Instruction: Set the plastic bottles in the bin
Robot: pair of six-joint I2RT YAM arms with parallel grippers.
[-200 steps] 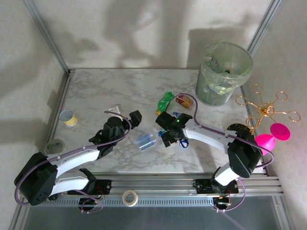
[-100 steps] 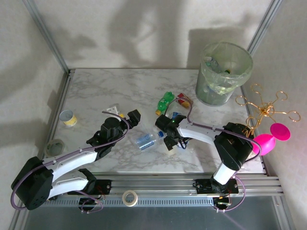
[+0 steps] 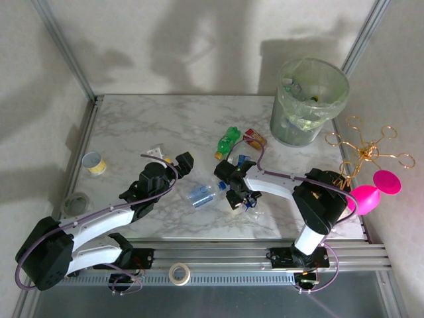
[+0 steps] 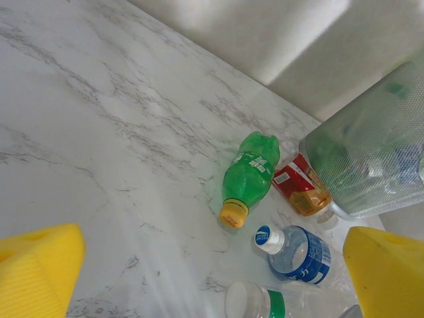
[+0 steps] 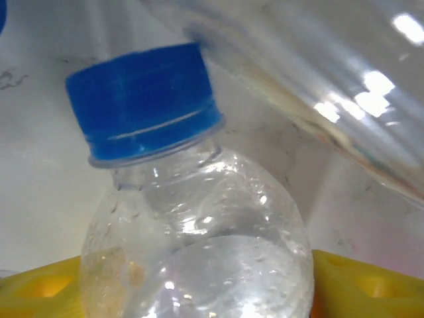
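No legible print on the green plastic bottle (image 4: 250,173), red-labelled bottle (image 4: 299,191) or blue-labelled clear bottle (image 4: 303,256) ahead of the left gripper (image 4: 213,271).

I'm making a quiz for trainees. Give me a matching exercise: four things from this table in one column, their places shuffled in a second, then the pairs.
1 green plastic bottle with yellow cap
2 small yellow-banded cup
3 tall translucent bin with green liner
4 clear plastic bottle with blue cap

A far right corner of the marble table
B between the yellow fingers of the right claw
C by the table's left edge
D lying beside the red-labelled bottle

Pairs: 1-D, 2-C, 3-A, 4-B
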